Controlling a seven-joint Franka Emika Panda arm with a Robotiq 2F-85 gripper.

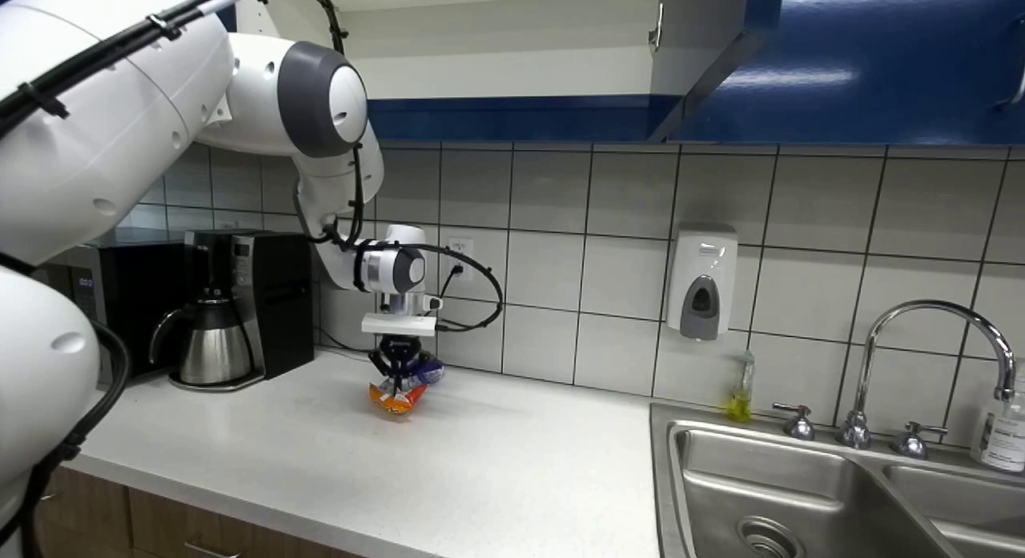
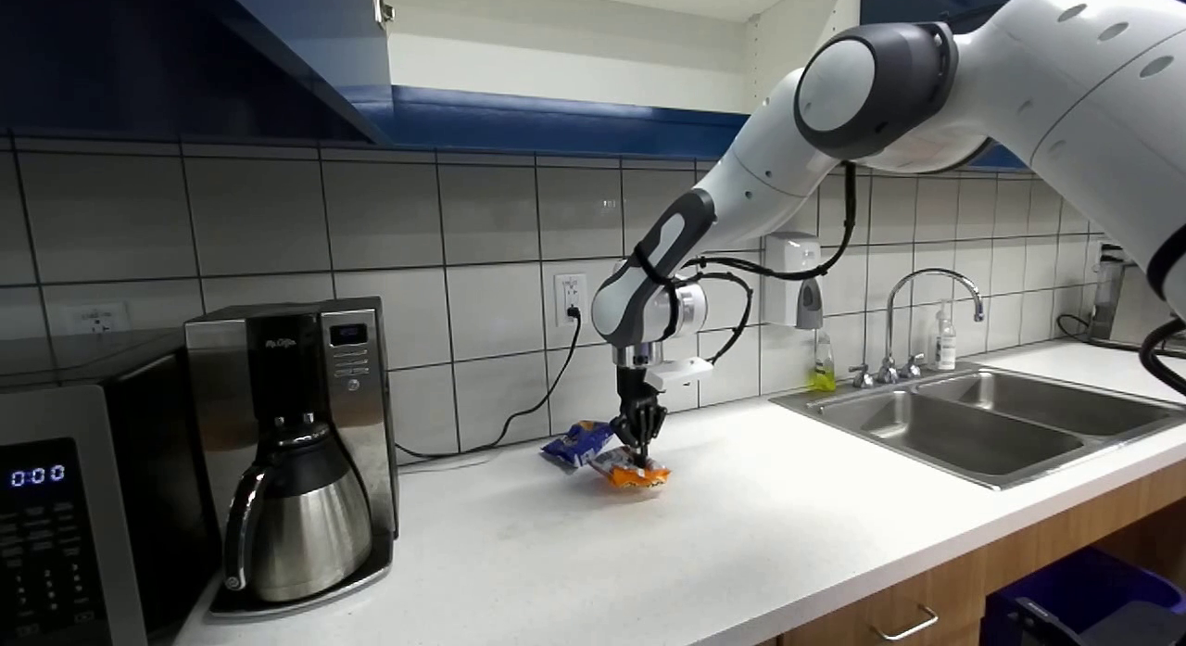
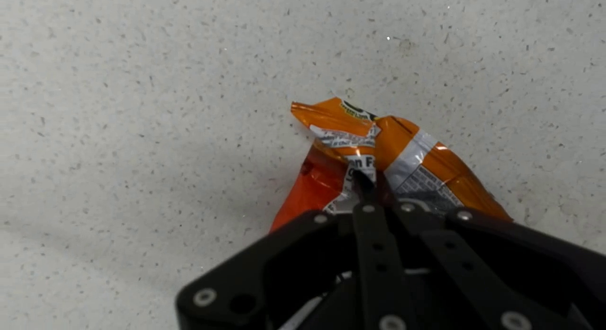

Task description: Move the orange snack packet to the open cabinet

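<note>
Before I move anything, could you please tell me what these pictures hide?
Orange snack packet: partly hidden by the gripper, wrist view.
Open cabinet: top cut off by the frame, both exterior views.
Blue packet: partly behind the gripper, in an exterior view.
Microwave: cut off by the left edge, in an exterior view.

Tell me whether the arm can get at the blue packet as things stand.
Probably not yet: the gripper is shut on the orange snack packet, so it would likely have to release that first. Otherwise the way looks short: the blue packet lies close beside it.
</note>
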